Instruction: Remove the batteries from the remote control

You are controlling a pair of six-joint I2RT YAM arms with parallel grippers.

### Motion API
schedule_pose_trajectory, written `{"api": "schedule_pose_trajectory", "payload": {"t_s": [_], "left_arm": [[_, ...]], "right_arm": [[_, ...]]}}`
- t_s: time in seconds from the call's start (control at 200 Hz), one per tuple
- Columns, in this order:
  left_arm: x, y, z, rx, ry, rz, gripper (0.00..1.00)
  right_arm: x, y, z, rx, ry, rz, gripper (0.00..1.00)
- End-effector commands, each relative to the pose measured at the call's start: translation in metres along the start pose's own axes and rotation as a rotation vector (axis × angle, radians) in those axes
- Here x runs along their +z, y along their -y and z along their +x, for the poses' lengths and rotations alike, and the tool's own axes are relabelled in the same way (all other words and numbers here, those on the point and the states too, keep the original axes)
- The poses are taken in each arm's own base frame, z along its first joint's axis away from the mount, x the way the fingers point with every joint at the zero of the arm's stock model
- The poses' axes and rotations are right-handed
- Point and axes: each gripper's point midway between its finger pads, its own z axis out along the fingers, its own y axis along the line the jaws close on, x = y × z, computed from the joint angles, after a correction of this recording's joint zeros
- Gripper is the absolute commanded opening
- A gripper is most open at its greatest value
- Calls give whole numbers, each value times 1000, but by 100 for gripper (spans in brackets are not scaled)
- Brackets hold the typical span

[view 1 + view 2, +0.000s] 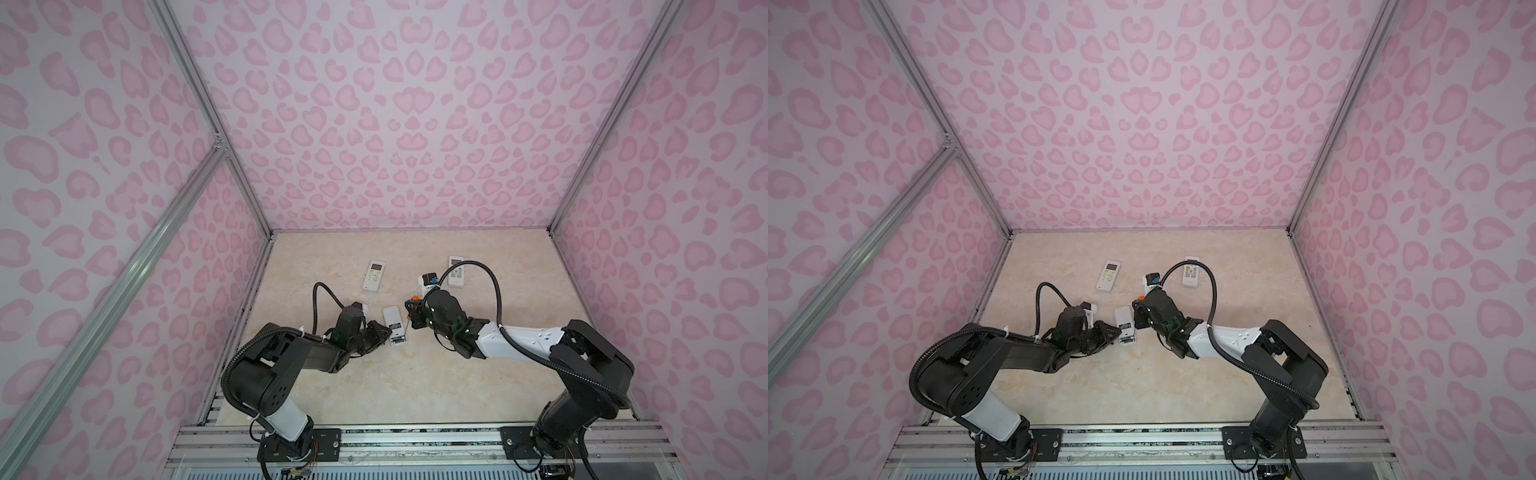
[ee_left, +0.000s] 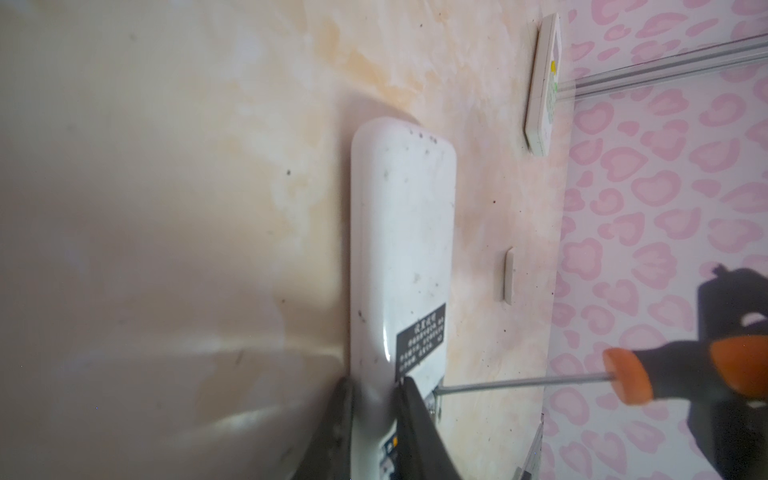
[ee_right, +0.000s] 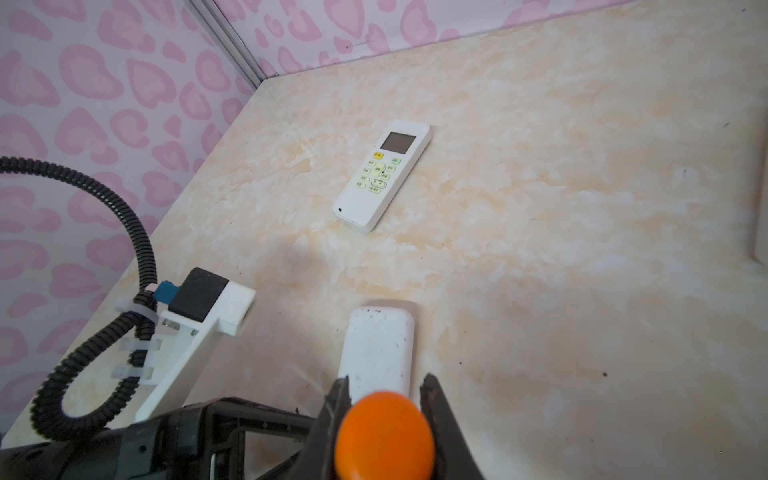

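orange-capped screwdriver [image 3: 384, 436] fills the near edge of the right wrist view, pinched between the right gripper [image 3: 386, 395]'s black fingers. its steel shaft reaches the open compartment at the near end of the white remote [image 1: 395, 328], which lies face down in the middle of the marbled table [image 1: 415, 382]. the batteries [image 2: 390, 449] are mostly hidden there: only a dark sliver with an orange fleck shows. the left gripper [image 2: 376, 386] reaches in low from the left, fingers close together astride that end's edge; whether they truly clamp it i cannot tell. both arms bend at the elbow and reach inward. a second remote [image 1: 374, 276] and a third remote [image 1: 456, 272] lie face up farther back, with a small white cover [image 2: 509, 274] nearby.
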Motion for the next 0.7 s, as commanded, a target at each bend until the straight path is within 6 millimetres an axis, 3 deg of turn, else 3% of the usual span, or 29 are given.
{"api": "schedule_pose_trajectory", "payload": {"t_s": [0.0,0.695], "left_arm": [[0,-29,19,-51,-64,-104,21],[-1,-25,16,-40,-57,-98,20]], "right_arm": [[-1,-9,0,70,-2,-62,0],[-6,-6,-6,74,4,-52,0]]}}
